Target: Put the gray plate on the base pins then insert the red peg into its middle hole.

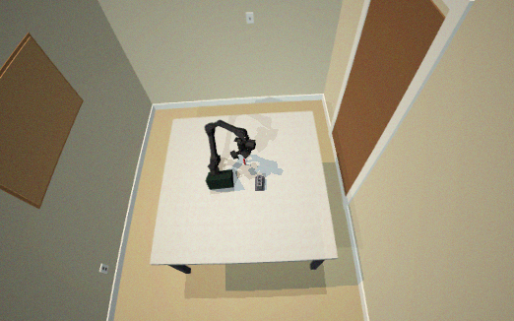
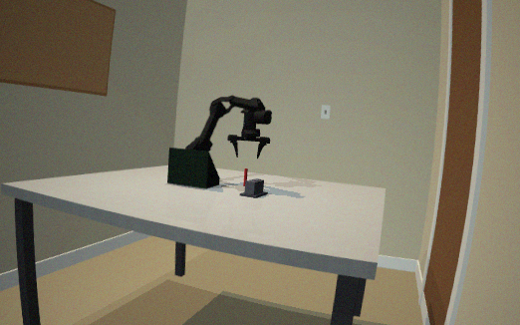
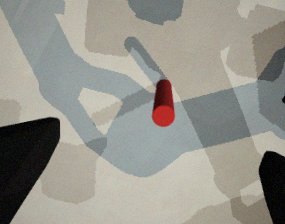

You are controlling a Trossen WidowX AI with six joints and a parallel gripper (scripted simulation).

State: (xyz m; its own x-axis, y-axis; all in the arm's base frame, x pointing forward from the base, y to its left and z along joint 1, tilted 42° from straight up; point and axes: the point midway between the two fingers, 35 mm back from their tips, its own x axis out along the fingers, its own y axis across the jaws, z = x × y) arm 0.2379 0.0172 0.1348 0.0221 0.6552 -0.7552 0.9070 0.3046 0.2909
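Observation:
The red peg (image 1: 244, 161) (image 2: 245, 177) (image 3: 163, 116) stands upright on the table, apart from the base. My gripper (image 2: 247, 158) (image 3: 162, 146) is wide open and empty above the peg, its fingertips higher than the peg's top. In the wrist view the peg shows between the two fingers, a little toward the top of the view. The gray plate (image 1: 259, 182) (image 2: 255, 187) sits as a block on the darker base (image 2: 246, 194) and looks level. Holes show faintly on its top in the top view; the pins cannot be made out.
The pale table (image 1: 209, 226) (image 2: 171, 209) carries everything. The arm's dark green mount (image 1: 220, 180) (image 2: 187, 167) stands left of the plate and base. The peg is behind and slightly left of the plate in the top view. Arm shadows cross the table around the peg.

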